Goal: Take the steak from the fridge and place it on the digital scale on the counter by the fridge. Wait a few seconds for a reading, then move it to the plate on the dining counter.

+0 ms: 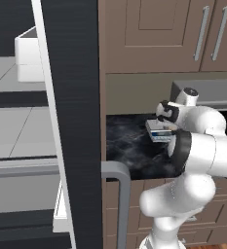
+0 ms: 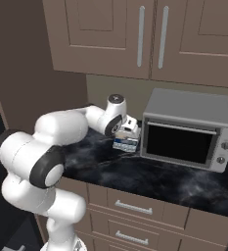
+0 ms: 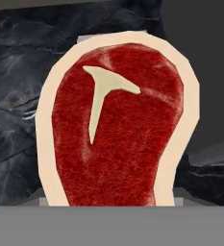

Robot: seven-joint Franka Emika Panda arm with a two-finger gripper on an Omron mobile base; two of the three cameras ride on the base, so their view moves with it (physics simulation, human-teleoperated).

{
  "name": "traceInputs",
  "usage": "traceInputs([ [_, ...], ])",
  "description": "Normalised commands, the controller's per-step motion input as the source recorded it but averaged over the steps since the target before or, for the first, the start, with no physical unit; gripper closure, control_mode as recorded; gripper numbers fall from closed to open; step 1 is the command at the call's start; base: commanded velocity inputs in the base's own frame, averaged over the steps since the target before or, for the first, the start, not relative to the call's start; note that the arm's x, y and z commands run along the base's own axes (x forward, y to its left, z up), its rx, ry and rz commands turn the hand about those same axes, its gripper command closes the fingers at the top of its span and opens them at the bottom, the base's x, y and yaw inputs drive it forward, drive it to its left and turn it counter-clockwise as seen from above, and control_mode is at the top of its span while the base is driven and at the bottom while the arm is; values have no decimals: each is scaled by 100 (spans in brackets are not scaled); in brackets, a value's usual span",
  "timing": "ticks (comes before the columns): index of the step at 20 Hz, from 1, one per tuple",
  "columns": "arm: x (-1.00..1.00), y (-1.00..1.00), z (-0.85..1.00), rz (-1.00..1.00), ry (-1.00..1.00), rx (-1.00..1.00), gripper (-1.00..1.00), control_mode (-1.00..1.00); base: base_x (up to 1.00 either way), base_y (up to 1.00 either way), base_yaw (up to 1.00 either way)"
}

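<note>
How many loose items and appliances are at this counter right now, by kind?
Steak: 1
Digital scale: 1
Grey countertop oven: 1
Fridge: 1, door open
Total: 4

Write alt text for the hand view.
A red steak with a pale fat rim and a white T-shaped bone mark dominates the frame, seen close up. Behind it lies the black marbled counter, with a sliver of the grey digital scale at its top edge.
</note>
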Motion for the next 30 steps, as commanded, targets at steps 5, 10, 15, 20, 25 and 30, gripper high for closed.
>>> traceInputs([
  [5,-75,0,57,5,0,0,100,-100,0,0,0],
  [10,-76,0,37,5,1,0,100,-100,0,0,0],
  [15,-87,11,7,6,1,0,100,-100,0,0,0],
  [20,-99,11,23,7,0,0,100,-100,0,0,0],
  [25,-81,12,60,7,0,0,100,-100,0,0,0],
  [30,-48,16,72,5,0,0,100,-100,0,0,0],
])
